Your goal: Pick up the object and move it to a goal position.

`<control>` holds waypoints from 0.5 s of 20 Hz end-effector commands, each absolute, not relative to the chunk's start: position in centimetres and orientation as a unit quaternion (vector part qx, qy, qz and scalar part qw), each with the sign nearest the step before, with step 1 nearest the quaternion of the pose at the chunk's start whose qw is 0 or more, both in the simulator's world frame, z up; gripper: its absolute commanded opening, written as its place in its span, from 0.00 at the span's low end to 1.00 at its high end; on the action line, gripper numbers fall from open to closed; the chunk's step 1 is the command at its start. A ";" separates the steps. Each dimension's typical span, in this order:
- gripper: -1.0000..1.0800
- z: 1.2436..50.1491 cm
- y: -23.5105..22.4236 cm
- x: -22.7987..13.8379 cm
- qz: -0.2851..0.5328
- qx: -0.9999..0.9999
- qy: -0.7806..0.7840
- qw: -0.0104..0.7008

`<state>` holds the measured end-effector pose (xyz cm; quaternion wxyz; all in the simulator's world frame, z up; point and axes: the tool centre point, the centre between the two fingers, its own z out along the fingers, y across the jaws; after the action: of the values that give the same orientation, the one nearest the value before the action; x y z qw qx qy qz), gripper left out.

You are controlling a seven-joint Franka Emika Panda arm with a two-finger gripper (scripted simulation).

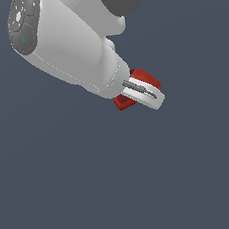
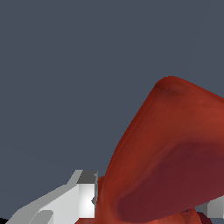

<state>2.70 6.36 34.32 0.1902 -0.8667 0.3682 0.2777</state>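
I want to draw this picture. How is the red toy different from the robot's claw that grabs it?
The red toy is red-orange with darker patches; the claw is white and grey. In the outside picture the toy looks smaller than the claw and peeks out from behind it. The toy's body looks rounded, while the claw's fingers are flat and blocky. Both are touching: the claw is squeezing the toy.

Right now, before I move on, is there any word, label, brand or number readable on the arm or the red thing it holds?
None. The small red-orange drill-shaped object is plain. The white gripper closed on it bears no label. The grey cap on the arm shows small pale marks, too small to read.
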 end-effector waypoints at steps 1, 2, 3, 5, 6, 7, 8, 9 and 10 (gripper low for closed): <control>0.00 37.0 6.6 2.7 0.277 -0.867 0.368 0.191; 0.00 37.9 6.6 2.7 0.277 -0.867 0.368 0.191; 0.00 38.8 6.7 2.7 0.277 -0.867 0.368 0.191; 0.00 40.4 6.8 2.8 0.277 -0.867 0.368 0.191; 0.00 41.1 6.9 2.8 0.277 -0.867 0.368 0.191; 0.00 41.7 6.9 2.8 0.277 -0.867 0.368 0.191; 0.00 42.4 7.0 2.8 0.277 -0.867 0.368 0.191; 0.00 42.9 7.0 2.9 0.277 -0.867 0.368 0.191; 0.00 43.5 7.1 2.9 0.277 -0.867 0.368 0.191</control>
<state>2.89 6.97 42.38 0.1905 -0.8666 0.3682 0.2777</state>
